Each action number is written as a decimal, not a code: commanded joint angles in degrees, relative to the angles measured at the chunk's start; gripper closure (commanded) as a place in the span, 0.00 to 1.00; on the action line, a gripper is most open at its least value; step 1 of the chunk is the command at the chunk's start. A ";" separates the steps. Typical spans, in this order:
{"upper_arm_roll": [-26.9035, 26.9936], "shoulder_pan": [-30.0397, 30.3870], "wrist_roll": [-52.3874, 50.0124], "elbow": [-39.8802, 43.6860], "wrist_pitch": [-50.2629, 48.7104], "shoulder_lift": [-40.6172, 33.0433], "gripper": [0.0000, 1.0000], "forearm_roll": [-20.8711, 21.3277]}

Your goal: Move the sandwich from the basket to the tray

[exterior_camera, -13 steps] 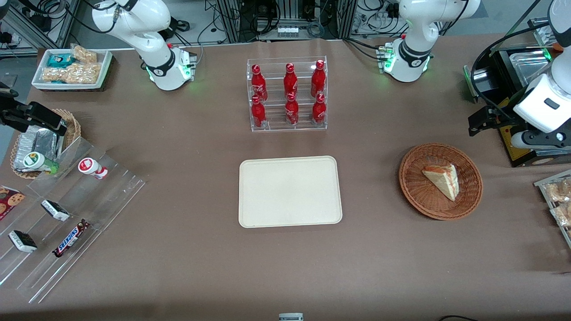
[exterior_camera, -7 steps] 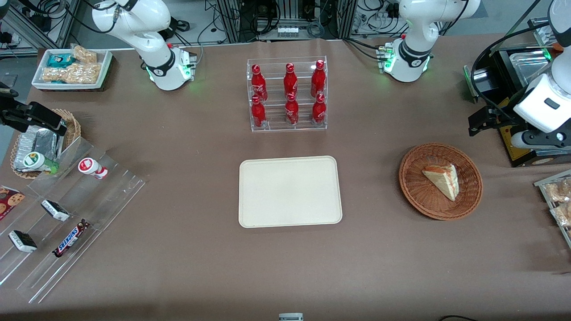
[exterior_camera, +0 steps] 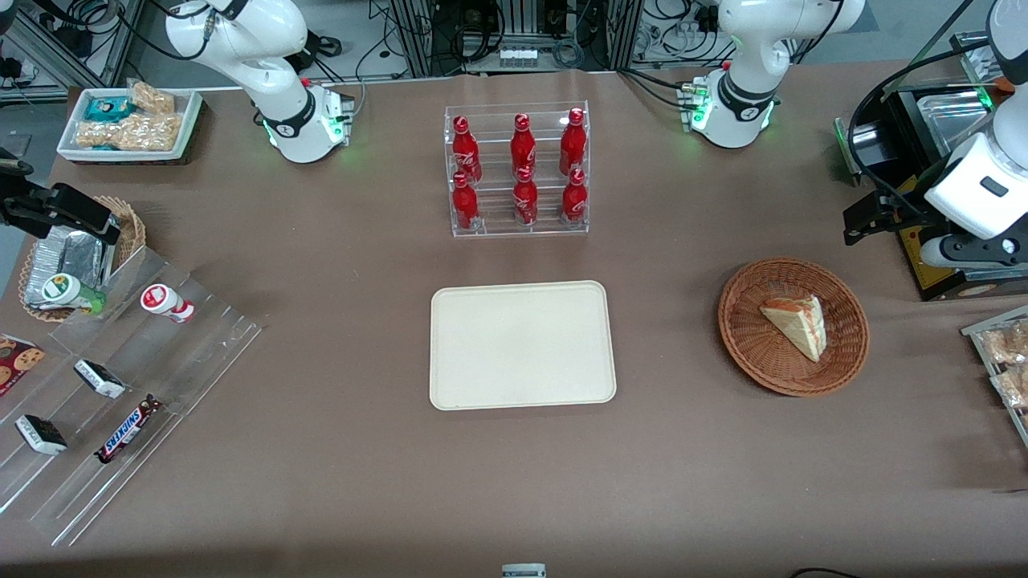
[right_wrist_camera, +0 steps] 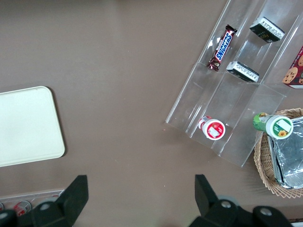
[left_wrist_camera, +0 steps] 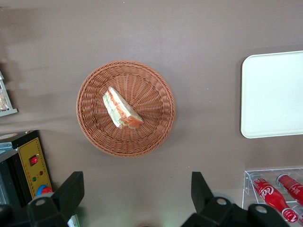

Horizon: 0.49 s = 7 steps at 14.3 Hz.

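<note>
Sandwich [exterior_camera: 797,324] first: it lies in the reddish-brown wicker basket [exterior_camera: 747,353], a pale wedge resting flat on the weave with its red-orange and green striped cut edge showing, toward the working arm's end of the table from the tray [exterior_camera: 522,345]. Taking the tray as the landmark, which sits flat on the brown table [exterior_camera: 361,482] with nothing on it, the basket stands well apart from it, at about the same nearness to the front camera. In the wrist view the sandwich [left_wrist_camera: 121,108] sits a little off the middle of the basket [left_wrist_camera: 151,132], and two rounded corners of the tray [left_wrist_camera: 272,94] show as well.

Toward the parked arm's end from the tray, a clear stepped acrylic rack [exterior_camera: 136,377] holds a Snickers bar [exterior_camera: 127,429] and a small white and red cup [exterior_camera: 166,303].

Farther from the front camera than the tray, and near it, stands a clear shelf stand [exterior_camera: 517,170] with six red cola bottles [exterior_camera: 524,144] upright in two rows of three.

The gripper [exterior_camera: 863,218] hangs in the air at the working arm's end, farther from the front camera than the basket and well above the table, touching nothing. From the wrist camera its two dark fingers [left_wrist_camera: 70,191] stand spread wide apart, with only bare table between them and the basket just past their tips.
</note>
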 commanded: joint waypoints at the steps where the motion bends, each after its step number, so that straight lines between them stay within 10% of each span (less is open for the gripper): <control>1: 0.09 0.38 0.41 0.65 -0.06 0.74 0.00 -0.32; 7: 0.27 2.84 0.23 -7.68 5.89 3.29 0.00 0.47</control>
